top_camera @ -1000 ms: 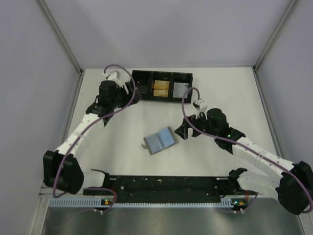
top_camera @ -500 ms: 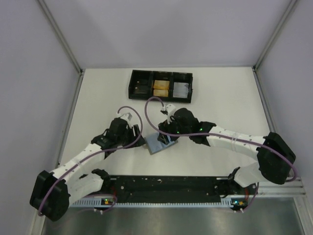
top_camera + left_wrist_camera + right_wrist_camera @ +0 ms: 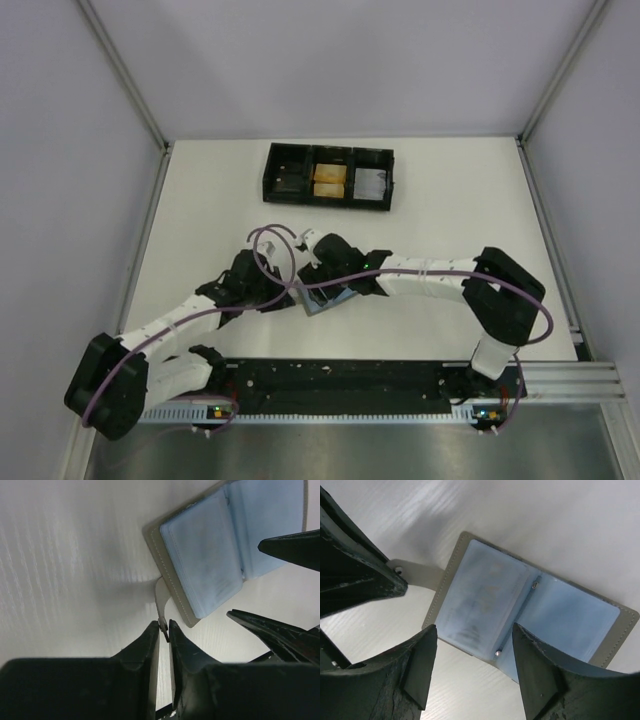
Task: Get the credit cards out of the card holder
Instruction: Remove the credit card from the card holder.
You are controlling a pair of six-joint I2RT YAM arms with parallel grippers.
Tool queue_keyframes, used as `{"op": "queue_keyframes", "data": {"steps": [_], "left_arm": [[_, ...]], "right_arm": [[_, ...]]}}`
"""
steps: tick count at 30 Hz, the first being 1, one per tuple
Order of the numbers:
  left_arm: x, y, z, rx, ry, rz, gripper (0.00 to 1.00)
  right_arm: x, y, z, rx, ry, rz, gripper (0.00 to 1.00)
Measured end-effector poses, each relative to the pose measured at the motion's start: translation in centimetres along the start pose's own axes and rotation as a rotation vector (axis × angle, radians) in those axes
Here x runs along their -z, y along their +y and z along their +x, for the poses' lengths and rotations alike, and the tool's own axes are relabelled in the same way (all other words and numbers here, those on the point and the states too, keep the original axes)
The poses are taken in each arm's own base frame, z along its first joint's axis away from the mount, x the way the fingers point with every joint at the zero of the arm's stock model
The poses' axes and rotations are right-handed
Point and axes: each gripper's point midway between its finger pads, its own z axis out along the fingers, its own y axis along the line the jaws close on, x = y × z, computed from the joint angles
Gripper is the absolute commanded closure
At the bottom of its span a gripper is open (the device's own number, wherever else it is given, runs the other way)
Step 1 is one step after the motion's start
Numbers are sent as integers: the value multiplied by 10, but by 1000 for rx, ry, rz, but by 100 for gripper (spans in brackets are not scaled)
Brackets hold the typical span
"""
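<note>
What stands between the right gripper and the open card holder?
Nothing visible. The right gripper hangs open straight over the blue pages of the card holder; the left gripper pinches its tab off to one side, clear of them.

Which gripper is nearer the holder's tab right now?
Left. The left gripper pinches the tab; the right gripper hangs open over the card holder, off the tab.

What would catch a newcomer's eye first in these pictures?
The open holder, light blue inside, lies in the middle of the table. The left gripper pinches its tab, while the right gripper stands open over the blue pages. A black tray sits at the far edge.
</note>
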Motion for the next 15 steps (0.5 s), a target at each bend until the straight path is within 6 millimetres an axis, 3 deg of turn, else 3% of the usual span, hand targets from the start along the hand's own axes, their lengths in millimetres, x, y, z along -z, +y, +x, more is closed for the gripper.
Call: {"op": "queue_keyframes", "data": {"steps": [2, 6, 15], "left_arm": [[-2, 4, 6, 5, 14, -8, 100], [-6, 12, 14, 11, 33, -24, 100], [-8, 15, 17, 23, 39, -31, 100]], "right_arm": [[-7, 0, 8, 16, 29, 19, 34], [-17, 0, 22, 53, 78, 57, 29], [-21, -10, 27, 89, 99, 157, 34]]}}
